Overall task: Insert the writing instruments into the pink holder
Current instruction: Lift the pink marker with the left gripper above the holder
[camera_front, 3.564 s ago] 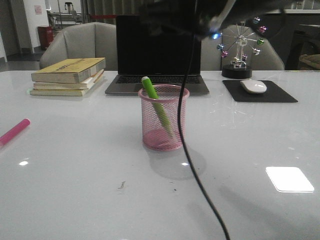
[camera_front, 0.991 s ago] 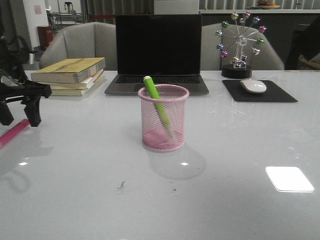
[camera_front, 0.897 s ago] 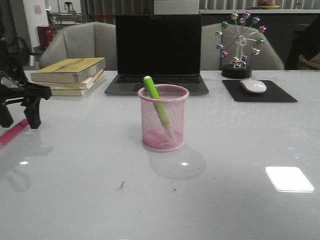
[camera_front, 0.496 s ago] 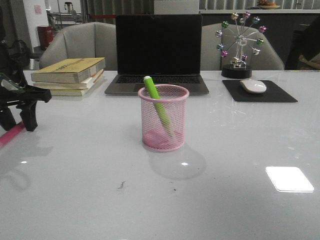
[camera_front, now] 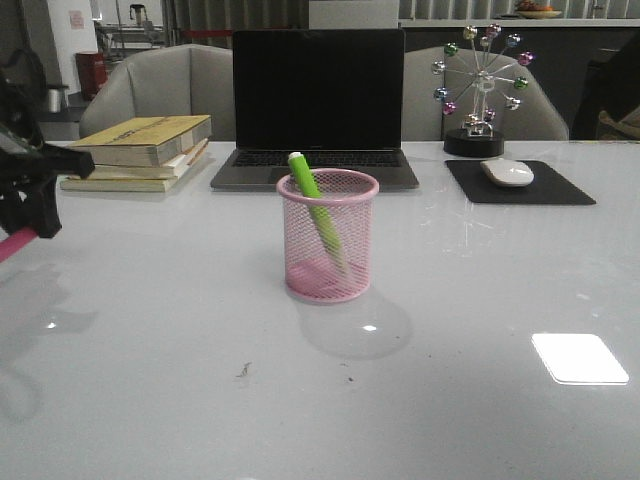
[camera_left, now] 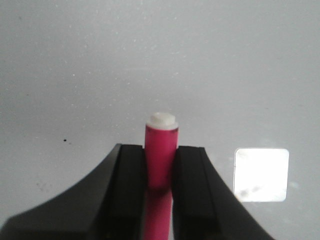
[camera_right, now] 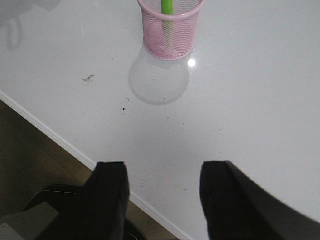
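While no writing is readable, the left end effector (camera_left: pixel 160 165) clamps the magenta marker (camera_left: pixel 161 150); right (camera_right: pixel 162 192) gapes.

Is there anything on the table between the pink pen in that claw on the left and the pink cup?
No. In the front view, only bare table lies between the pink pen, held by the left gripper, and the pink cup.

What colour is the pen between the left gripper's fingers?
Magenta-pink with a white end cap; the pen shows best in the left wrist view, clamped by the left gripper.
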